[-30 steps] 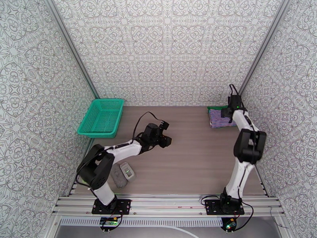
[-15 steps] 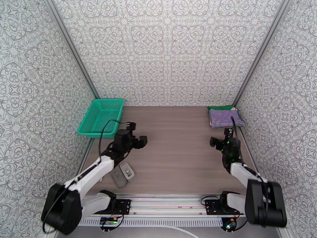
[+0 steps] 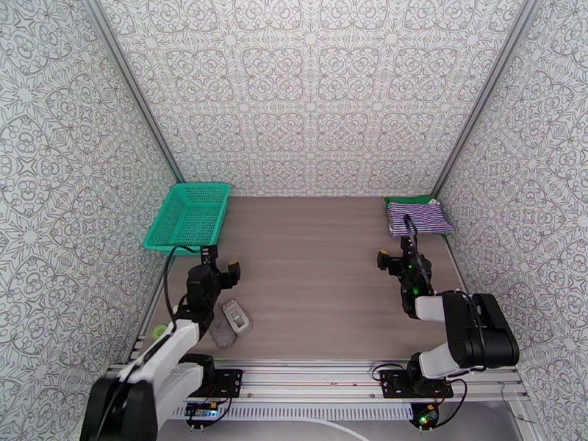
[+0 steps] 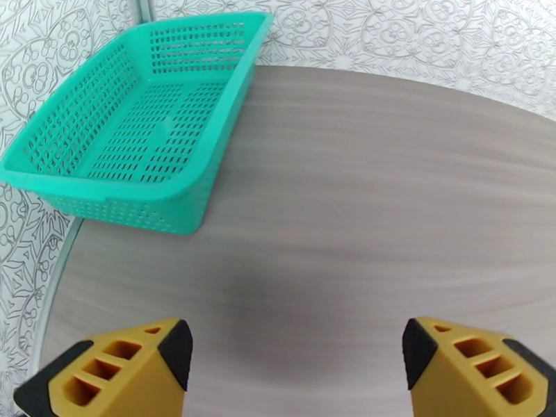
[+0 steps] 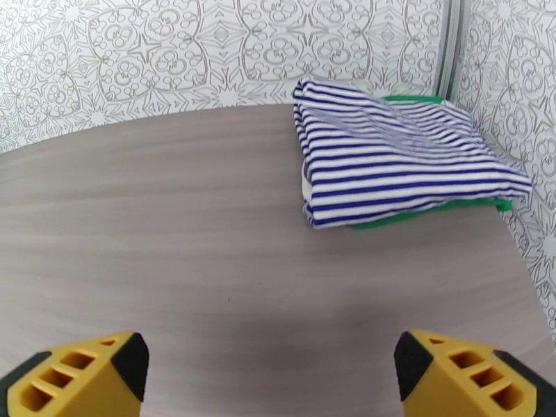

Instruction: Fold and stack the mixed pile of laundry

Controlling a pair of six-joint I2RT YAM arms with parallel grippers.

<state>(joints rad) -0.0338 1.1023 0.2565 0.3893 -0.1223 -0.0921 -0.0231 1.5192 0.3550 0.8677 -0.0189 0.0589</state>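
Both garments lie folded and stacked on the table (image 5: 174, 224), striped top (image 5: 396, 161) over green shirt (image 5: 445, 207), ahead and right of the right fingers (image 5: 76, 377). These and the left fingers (image 4: 125, 370) gape wide, empty. Folding looks finished; only parking remains. A second ago the arms reached farther out and the right arm was at the stack.

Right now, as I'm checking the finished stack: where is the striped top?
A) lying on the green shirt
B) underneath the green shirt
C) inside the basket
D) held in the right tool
A: the folded striped top lies flat on the green shirt, whose edges peek out from under it.
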